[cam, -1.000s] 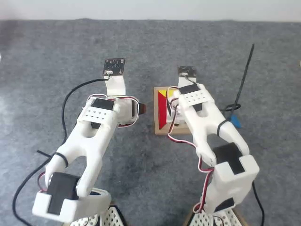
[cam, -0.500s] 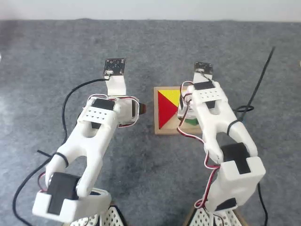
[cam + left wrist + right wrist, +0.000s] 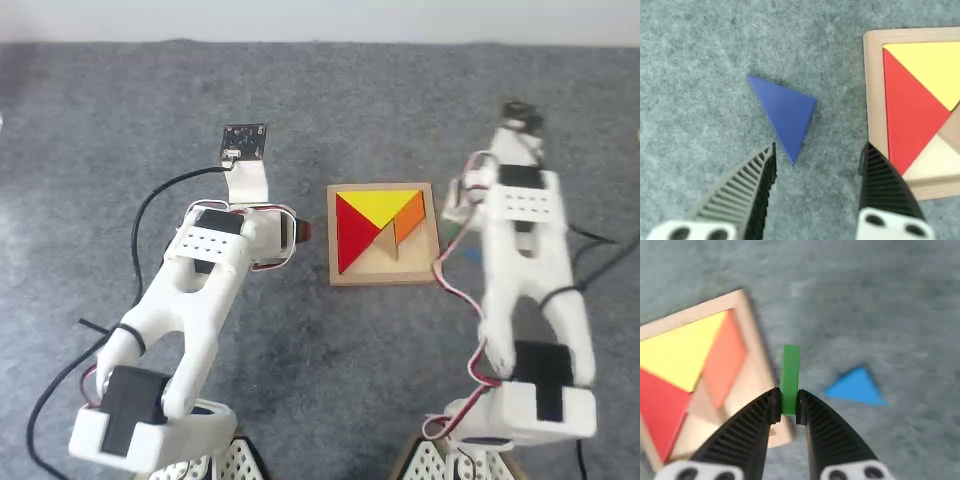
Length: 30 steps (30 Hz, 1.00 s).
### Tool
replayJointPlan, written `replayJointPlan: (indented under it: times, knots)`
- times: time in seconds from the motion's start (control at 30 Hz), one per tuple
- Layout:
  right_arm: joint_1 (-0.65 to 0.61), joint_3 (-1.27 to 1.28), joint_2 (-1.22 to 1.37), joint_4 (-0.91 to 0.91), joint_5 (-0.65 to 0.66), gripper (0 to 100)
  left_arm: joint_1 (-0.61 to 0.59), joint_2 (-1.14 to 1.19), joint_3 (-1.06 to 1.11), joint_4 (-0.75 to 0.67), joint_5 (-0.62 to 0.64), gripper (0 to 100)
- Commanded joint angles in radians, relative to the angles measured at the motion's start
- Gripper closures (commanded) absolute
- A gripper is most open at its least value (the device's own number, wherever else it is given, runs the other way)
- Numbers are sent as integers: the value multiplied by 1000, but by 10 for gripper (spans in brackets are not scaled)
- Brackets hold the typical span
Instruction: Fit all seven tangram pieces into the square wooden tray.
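The square wooden tray (image 3: 383, 275) holds a red triangle (image 3: 352, 235), a yellow triangle (image 3: 380, 204) and an orange piece (image 3: 410, 218). In the left wrist view my left gripper (image 3: 817, 156) is open just above the carpet. A dark blue triangle (image 3: 785, 112) lies flat ahead of its fingertips, beside the tray (image 3: 872, 100). My right gripper (image 3: 788, 400) is shut on a green piece (image 3: 790, 365) held on edge, just off the tray's rim (image 3: 755, 325). A light blue triangle (image 3: 855, 386) lies on the carpet beyond it. The right arm (image 3: 520, 210) stands right of the tray.
Grey carpet covers the whole table. Bare wood (image 3: 385, 258) shows in the near part of the tray. A black cable (image 3: 160, 195) loops beside the left arm.
The right arm has swung from above the tray to its right side, carrying the green piece, and the tray's contents have come into view. The left arm has not moved.
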Motion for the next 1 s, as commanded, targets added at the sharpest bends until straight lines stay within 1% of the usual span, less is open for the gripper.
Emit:
replayJointPlan:
  times: [0.0,0.07,0.13,0.17,0.27,0.33,0.5,0.6,0.77,0.97]
  knots:
    - [119,-18,-68,21,52,991,6,-5,-22,-17,3,746]
    - [168,-15,-68,21,89,991,8,-5,-22,-17,3,746]
    - [177,-6,-67,25,106,990,8,-5,-24,-17,3,746]
    - [174,6,-61,28,112,989,8,-5,-24,-17,3,746]
    - [111,28,-25,35,157,977,8,-5,-24,-15,3,746]
    - [59,34,7,35,169,927,8,-5,-22,-15,3,746]
    - [-76,-6,47,1,138,745,8,-5,-21,-17,3,746]
    - [-153,-40,47,-45,138,681,8,-5,-21,-17,3,746]
    - [-278,-92,54,-85,138,686,8,-5,-24,-17,-28,746]
    - [-395,-77,93,-110,138,702,8,-5,-24,-17,-28,746]
